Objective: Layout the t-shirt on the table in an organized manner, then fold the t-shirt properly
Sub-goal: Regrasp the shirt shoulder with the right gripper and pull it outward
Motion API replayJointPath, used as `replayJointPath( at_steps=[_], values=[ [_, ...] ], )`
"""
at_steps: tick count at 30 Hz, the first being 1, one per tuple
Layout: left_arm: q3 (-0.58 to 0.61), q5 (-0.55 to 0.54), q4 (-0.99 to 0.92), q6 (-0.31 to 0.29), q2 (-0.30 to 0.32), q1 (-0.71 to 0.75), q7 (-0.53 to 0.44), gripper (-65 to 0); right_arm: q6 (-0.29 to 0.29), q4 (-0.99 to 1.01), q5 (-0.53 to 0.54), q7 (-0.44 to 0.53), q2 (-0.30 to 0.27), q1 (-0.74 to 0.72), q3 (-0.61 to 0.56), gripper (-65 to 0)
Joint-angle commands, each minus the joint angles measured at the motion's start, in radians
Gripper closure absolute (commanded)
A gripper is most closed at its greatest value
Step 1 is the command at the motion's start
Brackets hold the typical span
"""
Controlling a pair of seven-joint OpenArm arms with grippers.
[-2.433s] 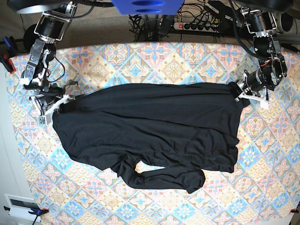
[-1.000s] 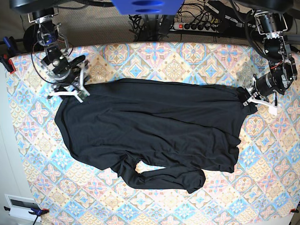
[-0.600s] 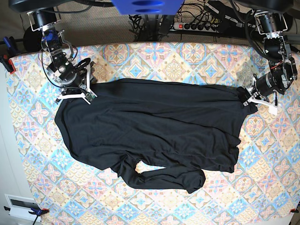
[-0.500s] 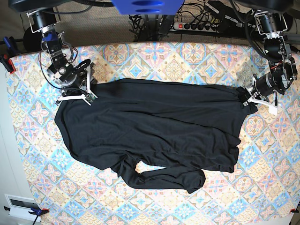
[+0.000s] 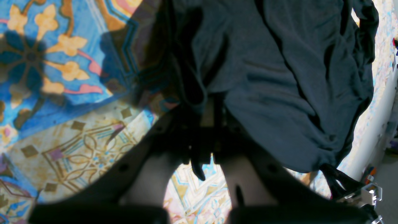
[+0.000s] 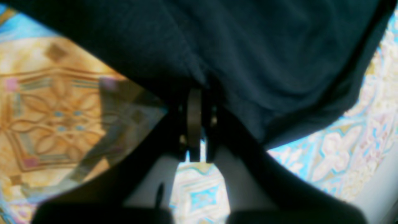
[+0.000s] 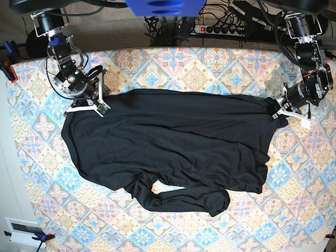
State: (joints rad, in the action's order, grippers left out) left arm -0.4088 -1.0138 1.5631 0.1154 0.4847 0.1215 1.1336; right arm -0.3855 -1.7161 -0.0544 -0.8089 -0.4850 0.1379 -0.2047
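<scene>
T-shirt, plain black, lies spread across the middle of the patterned worktop, wrinkled, with one sleeve curled along its lower edge. The right wrist view is dim and blurred, fabric bunching over the fingertips. Right gripper, upper left of the base view, is pinched onto the shirt's edge; left gripper, at right, clamps the opposite edge.
</scene>
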Motion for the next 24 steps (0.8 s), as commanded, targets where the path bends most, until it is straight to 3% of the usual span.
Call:
replayJointPath(
  at_steps=[1, 12, 16, 24],
  values=[
    [-0.008, -0.01, 0.012, -0.003, 0.019, -0.015, -0.014, 0.0, 0.007, -0.035, -0.008, 0.007, -0.014, -0.013, 0.023, 0.0],
    [-0.009, -0.017, 0.013, -0.003, 0.016, -0.016, -0.019, 0.0, 0.007, -0.054, -0.008, 0.007, -0.014, -0.076, 0.043, 0.0],
    [-0.009, -0.017, 0.012, -0.003, 0.016, -0.01, -0.079, 0.0, 0.007, -0.049, -0.006, 0.009, -0.011, -0.114, 0.041, 0.0],
    [-0.011, -0.017, 0.012, -0.003, -0.005, -0.016, -0.094, 0.0, 0.007, 0.038, -0.006, 0.033, -0.008, -0.202, 0.001, 0.0]
  ],
)
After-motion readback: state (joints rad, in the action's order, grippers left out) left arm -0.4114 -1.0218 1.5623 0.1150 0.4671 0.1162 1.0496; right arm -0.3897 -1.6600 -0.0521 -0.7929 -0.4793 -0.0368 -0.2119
